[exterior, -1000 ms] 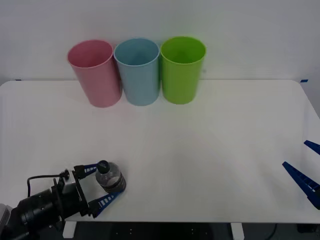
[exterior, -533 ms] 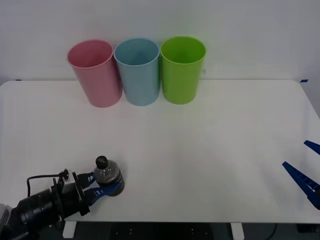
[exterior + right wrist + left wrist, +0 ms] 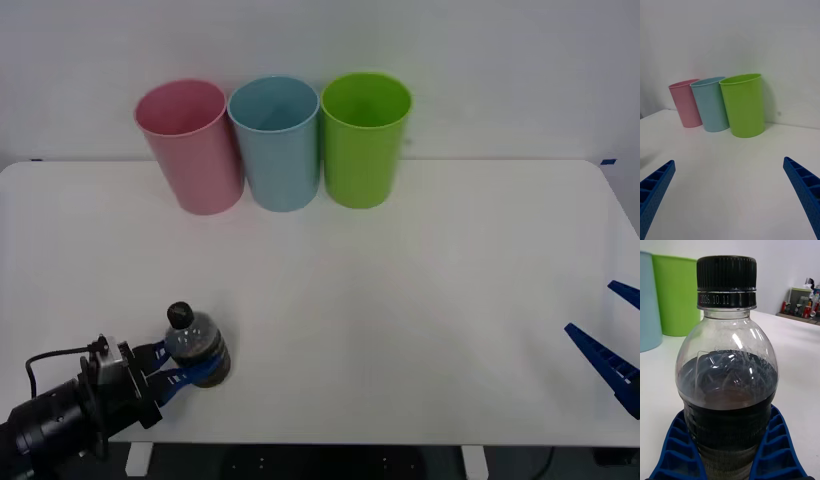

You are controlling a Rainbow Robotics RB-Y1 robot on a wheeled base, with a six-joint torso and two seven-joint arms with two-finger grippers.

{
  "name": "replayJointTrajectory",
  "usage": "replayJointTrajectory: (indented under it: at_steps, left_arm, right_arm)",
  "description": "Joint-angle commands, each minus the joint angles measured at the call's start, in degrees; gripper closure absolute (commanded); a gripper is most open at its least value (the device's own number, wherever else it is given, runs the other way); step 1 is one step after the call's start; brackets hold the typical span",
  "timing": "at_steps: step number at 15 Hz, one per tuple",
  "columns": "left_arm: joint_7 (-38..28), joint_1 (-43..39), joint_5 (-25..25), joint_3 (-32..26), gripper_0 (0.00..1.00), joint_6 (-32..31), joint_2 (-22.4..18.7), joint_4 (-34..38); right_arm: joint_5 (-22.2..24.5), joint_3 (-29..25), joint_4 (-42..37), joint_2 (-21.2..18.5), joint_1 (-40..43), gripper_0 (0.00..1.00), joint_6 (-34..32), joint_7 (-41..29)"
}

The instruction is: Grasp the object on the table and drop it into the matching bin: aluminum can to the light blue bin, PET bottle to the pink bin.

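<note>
Over the last second the left gripper (image 3: 178, 364) has closed from a wide straddle onto the PET bottle (image 3: 194, 345) and drawn back toward the near left corner of the table (image 3: 420, 300), taking the bottle with it. Its two blue ribbed fingers (image 3: 677, 450) now press both sides of the bottle's dark lower band, low on the body, with the black cap standing clear above them. The bottle looks upright, well apart from the bins at the far edge. To do this step well, I would keep the squeeze steady, since the grip sits low and the top could tip, then lift straight up until the base clears the rim height before carrying it across to the pink bin (image 3: 192, 146), leftmost of the three, just beside the light blue bin (image 3: 276, 140), with the green bin (image 3: 364, 136) beyond; release only when centred over the pink opening. Whether the bottle's base touches the table or is already raised I cannot tell, as the fingers cover it in the wrist view. The right gripper (image 3: 730, 195) waits spread wide, holding nothing, at the table's near right edge, its fingers cut off by the frame.
</note>
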State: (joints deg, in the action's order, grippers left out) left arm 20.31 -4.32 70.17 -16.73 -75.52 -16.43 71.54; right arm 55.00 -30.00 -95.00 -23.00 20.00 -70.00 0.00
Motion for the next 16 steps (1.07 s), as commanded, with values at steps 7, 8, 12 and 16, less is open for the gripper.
replayJointTrajectory:
  at_steps: [7, 8, 12, 16]
  left_arm:
    - [-4.40, -11.42, -10.76, -0.68, 1.00, 12.33, -1.06, 16.00]
    - [-5.10, -12.38, -12.08, -0.76, 1.00, 13.91, -1.06, 17.67]
    - [-7.47, -14.76, -15.51, -0.76, 1.00, 20.24, -1.06, 23.12]
    - [-15.82, -15.11, -16.03, -0.94, 1.00, 27.45, -1.06, 30.50]
  right_arm:
    - [0.00, 0.00, 0.00, 0.00, 0.00, 0.00, 0.00, 0.00]
    - [0.00, 0.00, 0.00, 0.00, 0.00, 0.00, 0.00, 0.00]
    - [0.00, 0.00, 0.00, 0.00, 0.00, 0.00, 0.00, 0.00]
    - [0.00, 0.00, 0.00, 0.00, 0.00, 0.00, 0.00, 0.00]
